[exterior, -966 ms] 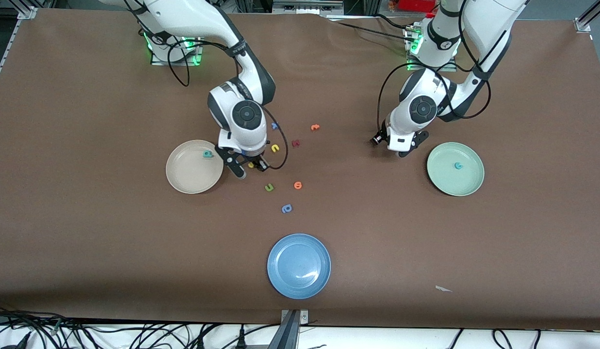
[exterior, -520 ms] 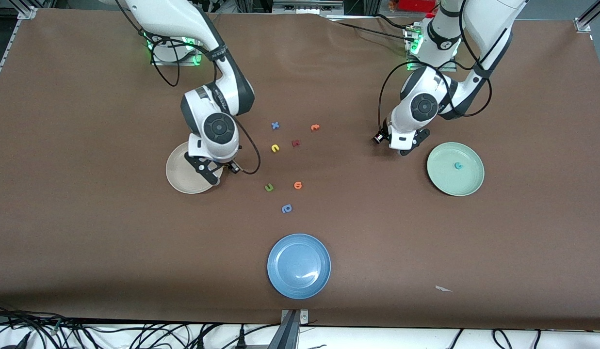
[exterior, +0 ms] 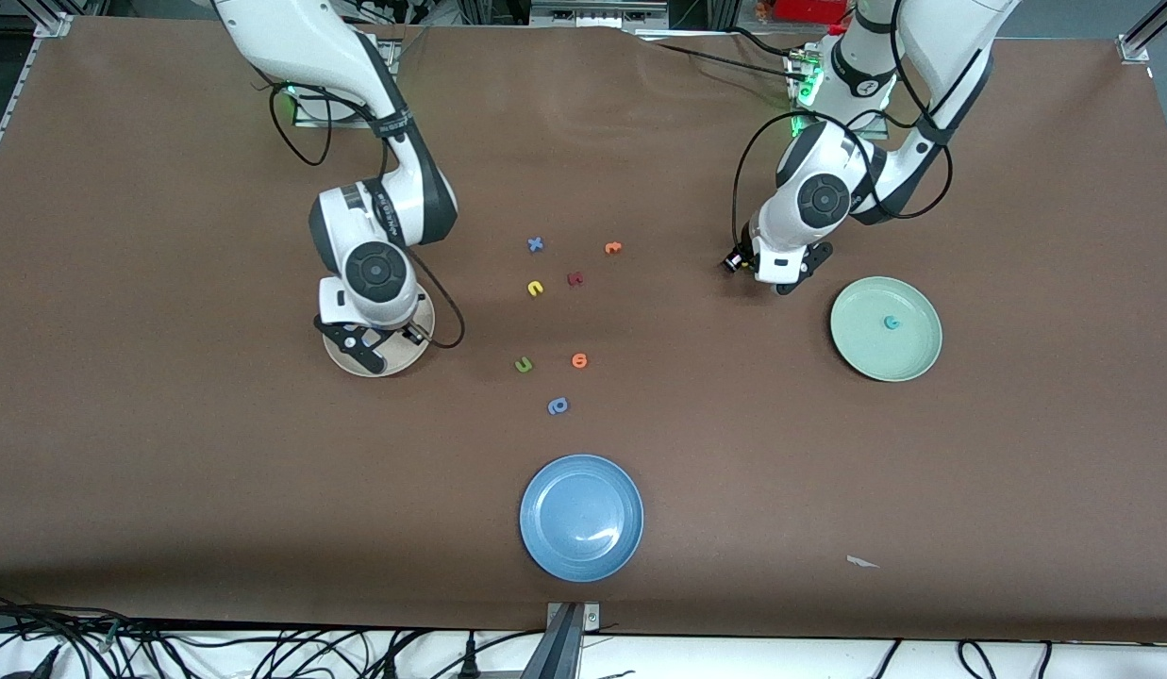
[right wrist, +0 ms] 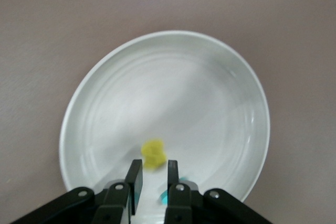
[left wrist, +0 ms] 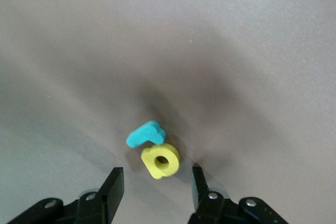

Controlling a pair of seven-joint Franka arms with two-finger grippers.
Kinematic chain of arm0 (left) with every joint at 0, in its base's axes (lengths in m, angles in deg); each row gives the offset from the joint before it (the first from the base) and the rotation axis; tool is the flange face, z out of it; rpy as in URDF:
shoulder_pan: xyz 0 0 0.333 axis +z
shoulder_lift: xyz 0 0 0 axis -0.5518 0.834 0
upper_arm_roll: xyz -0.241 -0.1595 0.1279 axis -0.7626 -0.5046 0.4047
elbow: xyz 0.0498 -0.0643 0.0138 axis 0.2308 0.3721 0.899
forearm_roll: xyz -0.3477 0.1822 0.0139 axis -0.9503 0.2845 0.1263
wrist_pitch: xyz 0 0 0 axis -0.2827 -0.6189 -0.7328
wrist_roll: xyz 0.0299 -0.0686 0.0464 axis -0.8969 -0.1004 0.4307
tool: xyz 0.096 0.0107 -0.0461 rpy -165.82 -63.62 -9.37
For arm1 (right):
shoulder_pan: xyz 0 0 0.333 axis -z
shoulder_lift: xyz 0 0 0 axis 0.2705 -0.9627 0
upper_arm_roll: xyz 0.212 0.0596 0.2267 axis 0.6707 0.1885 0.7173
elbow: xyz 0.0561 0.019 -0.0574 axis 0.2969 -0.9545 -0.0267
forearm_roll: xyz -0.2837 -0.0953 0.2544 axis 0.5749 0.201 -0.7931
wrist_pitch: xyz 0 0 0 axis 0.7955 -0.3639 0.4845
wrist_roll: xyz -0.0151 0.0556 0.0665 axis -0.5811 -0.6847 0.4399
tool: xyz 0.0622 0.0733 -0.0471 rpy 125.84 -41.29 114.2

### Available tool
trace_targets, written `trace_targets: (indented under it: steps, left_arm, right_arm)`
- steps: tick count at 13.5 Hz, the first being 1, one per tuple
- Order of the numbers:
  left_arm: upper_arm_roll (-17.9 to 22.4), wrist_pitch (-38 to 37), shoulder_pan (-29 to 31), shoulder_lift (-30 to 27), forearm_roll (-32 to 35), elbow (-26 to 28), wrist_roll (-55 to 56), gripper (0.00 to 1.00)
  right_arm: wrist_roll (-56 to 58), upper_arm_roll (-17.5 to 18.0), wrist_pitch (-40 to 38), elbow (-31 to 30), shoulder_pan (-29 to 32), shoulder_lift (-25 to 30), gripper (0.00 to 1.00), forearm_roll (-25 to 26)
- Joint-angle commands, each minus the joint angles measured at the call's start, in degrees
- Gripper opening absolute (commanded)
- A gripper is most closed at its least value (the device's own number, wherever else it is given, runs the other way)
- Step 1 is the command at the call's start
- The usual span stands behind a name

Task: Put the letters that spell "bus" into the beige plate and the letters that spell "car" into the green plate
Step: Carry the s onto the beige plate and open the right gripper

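My right gripper (exterior: 375, 344) hangs low over the beige plate (exterior: 401, 364), letting go of a small yellow letter (right wrist: 154, 155) at its fingertips. A bit of the teal "b" (right wrist: 164, 198) shows on the plate (right wrist: 210, 93) under the fingers. The yellow "u" (exterior: 536, 288) lies on the table among the loose letters. My left gripper (left wrist: 155, 182) is open just above the table beside the green plate (exterior: 866, 354). The yellow "a" (left wrist: 160, 161) and the teal "r" (left wrist: 146, 134) touch each other just past its fingertips. The teal "c" (exterior: 891, 322) lies in the green plate.
Other loose letters lie mid-table: a blue "x" (exterior: 536, 244), a dark red one (exterior: 575, 278), two orange ones (exterior: 612, 248) (exterior: 579, 359), a green "u" (exterior: 524, 365) and a periwinkle one (exterior: 558, 405). A blue plate (exterior: 581, 517) sits nearest the front camera.
My right arm has swung from the loose letters to over the beige plate, carrying the yellow letter. My left gripper has edged slightly toward the robots' bases.
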Motion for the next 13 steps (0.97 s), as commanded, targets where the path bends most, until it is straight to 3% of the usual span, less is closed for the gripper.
trace_targets:
  steps: [1,3,7,9,13]
  left_arm:
    - [-0.91,3.95,0.55,-0.62,-1.56,2.20,0.38,0.60]
    - [-0.91,3.87,0.64,-0.97,-1.56,2.29,0.38,0.60]
    - [-0.91,2.04,0.81,-1.85,-1.56,2.29,-0.23,0.60]
    - [-1.00,0.27,1.86,-2.47,-1.48,2.20,-1.46,0.59]
    - [-0.91,0.35,2.57,-2.38,-1.48,2.20,-2.61,0.58]
  right_arm:
    - [1.55,0.23,-0.23,-1.27,0.34,1.76,0.75,-1.44]
    - [0.49,0.93,-0.75,0.21,0.08,1.85,0.80,-2.40]
    - [-5.64,4.61,-2.17,3.65,-0.71,1.68,0.80,-12.59]
    - [-9.95,6.90,0.81,3.56,-3.77,0.89,0.80,-12.26]
    - [-18.74,7.08,6.98,3.91,-8.53,-1.57,0.79,-12.25]
